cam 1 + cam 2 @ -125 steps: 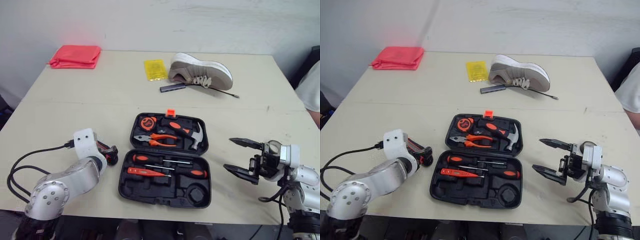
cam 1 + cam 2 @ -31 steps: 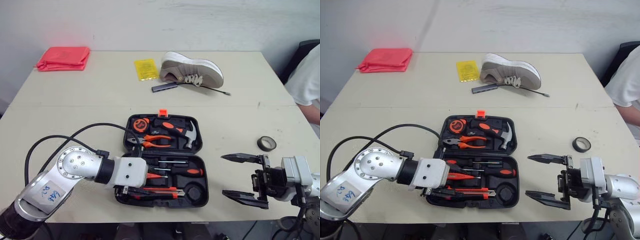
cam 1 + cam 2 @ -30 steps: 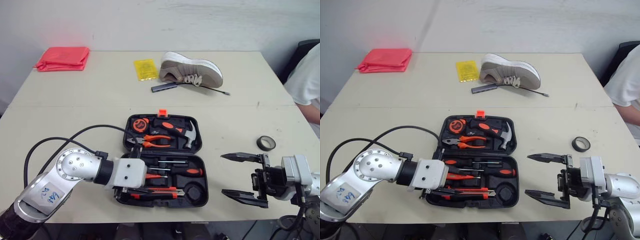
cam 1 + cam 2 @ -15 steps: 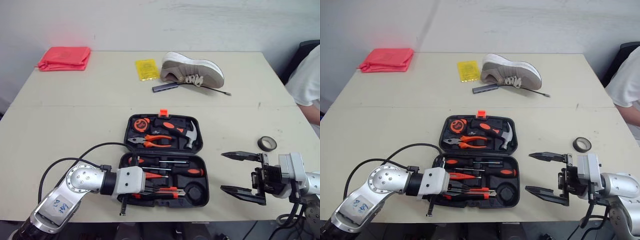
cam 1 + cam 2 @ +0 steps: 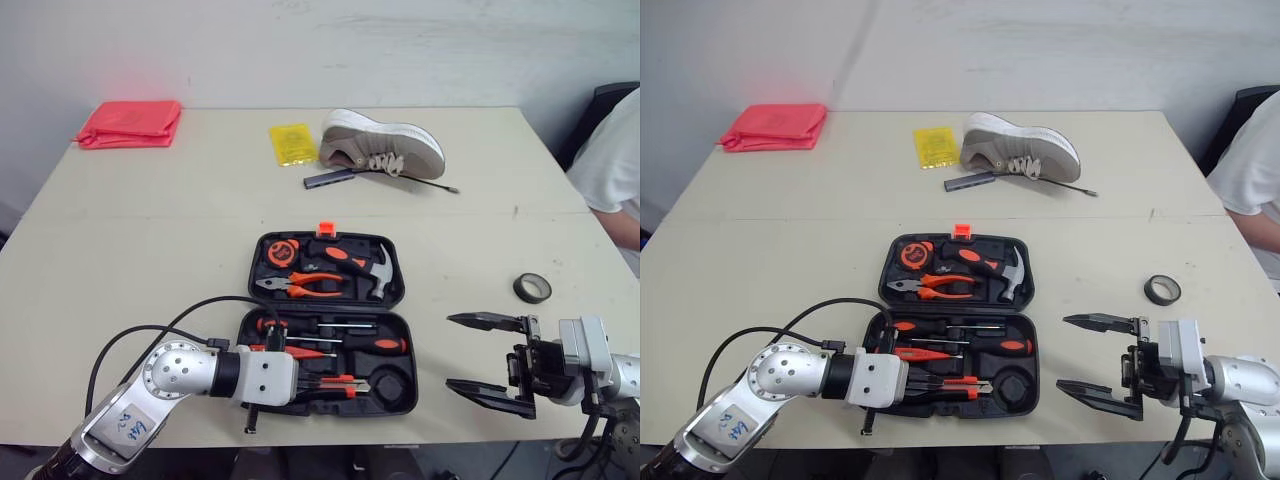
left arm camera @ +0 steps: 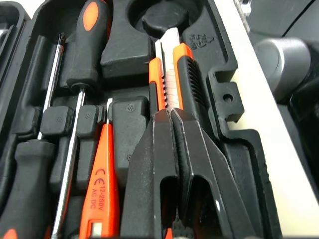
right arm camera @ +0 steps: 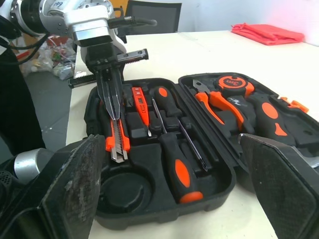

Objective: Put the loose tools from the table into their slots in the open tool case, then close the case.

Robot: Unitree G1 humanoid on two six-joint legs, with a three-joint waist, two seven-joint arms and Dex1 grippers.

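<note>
The black tool case (image 5: 262, 262) lies open mid-table, holding a hammer, pliers and tape measure in the far half and screwdrivers in the near half. An orange utility knife (image 6: 172, 74) lies in a slot along the near half's front. My left gripper (image 6: 169, 113) is shut, its tips resting on top of the knife's handle, not clamped around it; it reaches in from the case's near-left corner (image 5: 305, 378). The round slot (image 5: 388, 383) stands empty. A black tape roll (image 5: 532, 288) lies on the table right of the case. My right gripper (image 5: 452, 352) hangs open right of the case, holding nothing.
A grey shoe (image 5: 383, 143), a yellow packet (image 5: 290, 143), a grey bar (image 5: 330, 178) and a thin rod (image 5: 432, 183) lie at the back. A red cloth (image 5: 128, 122) sits far left. A person's sleeve (image 5: 612, 170) shows at the right edge.
My left gripper's fingers have closed and the arm has moved in from the left over the case's near half; the knife now lies in its slot. The right gripper has stayed open but moved a little toward the table's front edge.
</note>
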